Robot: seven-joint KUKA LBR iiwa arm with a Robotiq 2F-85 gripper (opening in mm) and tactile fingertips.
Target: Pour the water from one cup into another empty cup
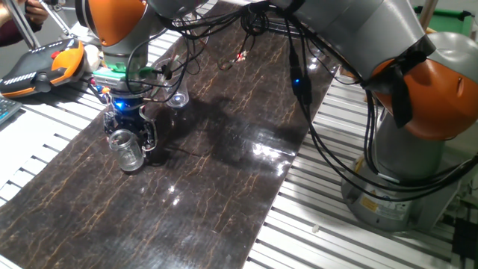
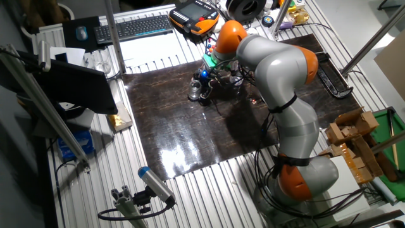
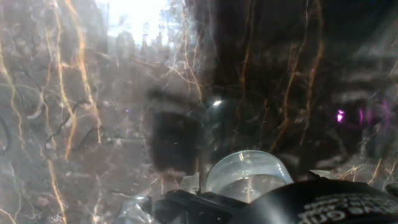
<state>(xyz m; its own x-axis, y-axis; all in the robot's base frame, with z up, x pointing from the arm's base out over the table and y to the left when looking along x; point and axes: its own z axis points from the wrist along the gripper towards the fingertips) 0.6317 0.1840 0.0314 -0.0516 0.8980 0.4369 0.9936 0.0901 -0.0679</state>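
short glass (image 1: 127, 149): its far side sits behind the gripper (image 1: 133, 134); whether the fingers press it cannot be told
short glass, hand view (image 3: 249, 174): only the rim shows, its lower part covered by the black hand housing at 6 o'clock
water: too clear to tell any level
tall cup (image 1: 178, 98): mostly hidden behind cables; only the base area shows
tall cup, other fixed view: small, but can be picked out
arm (image 1: 358, 37): cut off by the top edge at 12 o'clock
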